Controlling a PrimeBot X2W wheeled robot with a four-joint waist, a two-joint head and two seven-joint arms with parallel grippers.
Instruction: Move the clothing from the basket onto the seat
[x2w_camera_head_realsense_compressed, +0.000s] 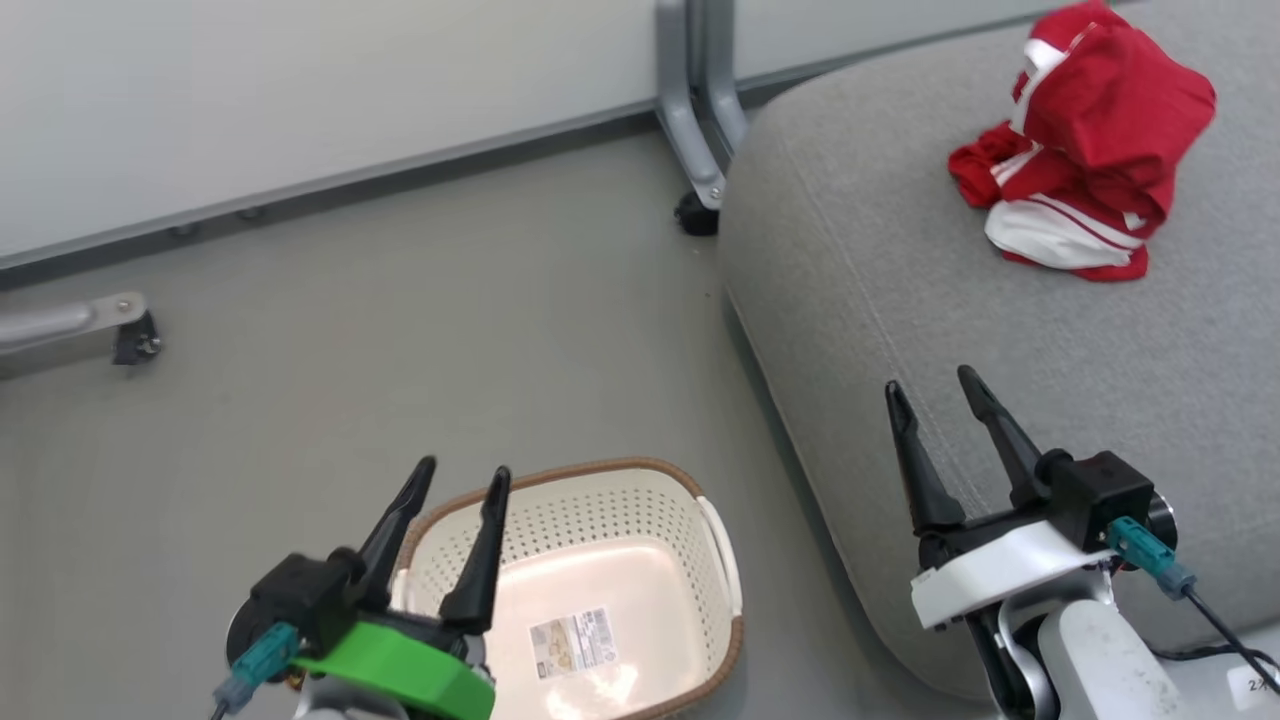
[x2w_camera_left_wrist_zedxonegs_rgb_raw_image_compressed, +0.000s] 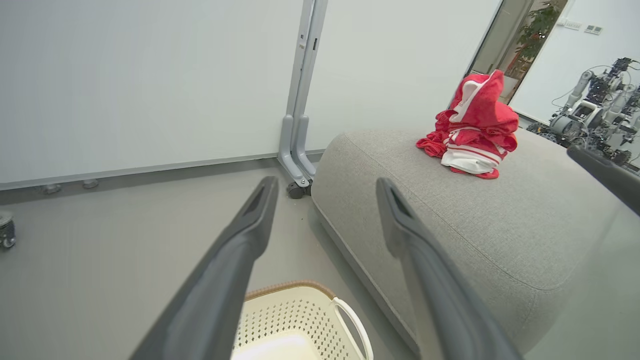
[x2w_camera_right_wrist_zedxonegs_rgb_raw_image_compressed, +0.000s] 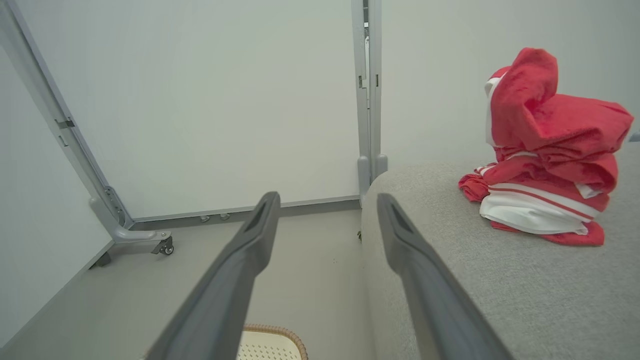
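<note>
The red clothing (x2w_camera_head_realsense_compressed: 1090, 140) with white stripes lies in a crumpled heap on the far right of the grey seat (x2w_camera_head_realsense_compressed: 900, 300); the same clothing (x2w_camera_left_wrist_zedxonegs_rgb_raw_image_compressed: 472, 130) (x2w_camera_right_wrist_zedxonegs_rgb_raw_image_compressed: 547, 150) sits on the seat (x2w_camera_left_wrist_zedxonegs_rgb_raw_image_compressed: 450, 220) (x2w_camera_right_wrist_zedxonegs_rgb_raw_image_compressed: 500, 280) in both wrist views. On the floor at the lower middle stands the cream basket (x2w_camera_head_realsense_compressed: 590, 590), holding just its paper label. My left gripper (x2w_camera_head_realsense_compressed: 462, 478) hovers open over the basket's left rim. Above the seat's near edge, my right gripper (x2w_camera_head_realsense_compressed: 935, 385) is open with nothing between its fingers.
White partition panels on grey wheeled feet (x2w_camera_head_realsense_compressed: 700, 130) stand behind the seat and along the back. Another wheeled foot (x2w_camera_head_realsense_compressed: 120, 335) sits at the left. Bare grey floor (x2w_camera_head_realsense_compressed: 450, 330) lies between basket and panels. Another robot (x2w_camera_left_wrist_zedxonegs_rgb_raw_image_compressed: 595, 107) stands far off.
</note>
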